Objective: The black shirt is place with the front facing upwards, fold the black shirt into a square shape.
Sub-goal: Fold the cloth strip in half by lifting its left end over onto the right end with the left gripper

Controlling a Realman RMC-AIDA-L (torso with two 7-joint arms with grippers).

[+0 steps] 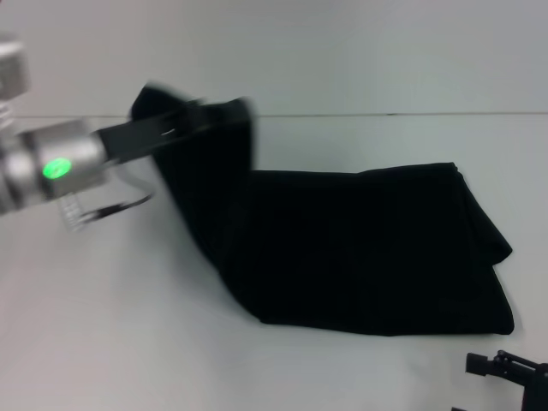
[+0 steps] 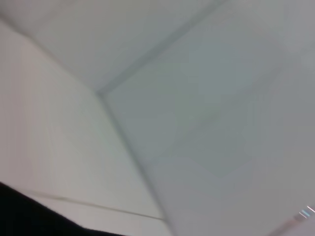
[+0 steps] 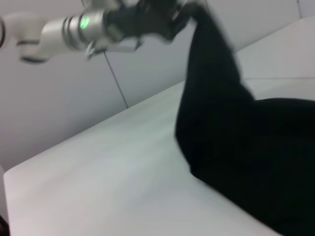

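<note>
Black shirt [image 1: 368,248] mostly lying on white counter [image 1: 128,342], folded into long strip, no lettering showing. Left hand [image 1: 224,113] up off counter, clamped on shirt's left end, lifting that bit so fabric drapes down. Right hand [image 1: 507,370] parked at near right corner of counter, open.

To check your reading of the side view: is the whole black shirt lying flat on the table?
No: the left gripper holds one end of the black shirt raised.
</note>
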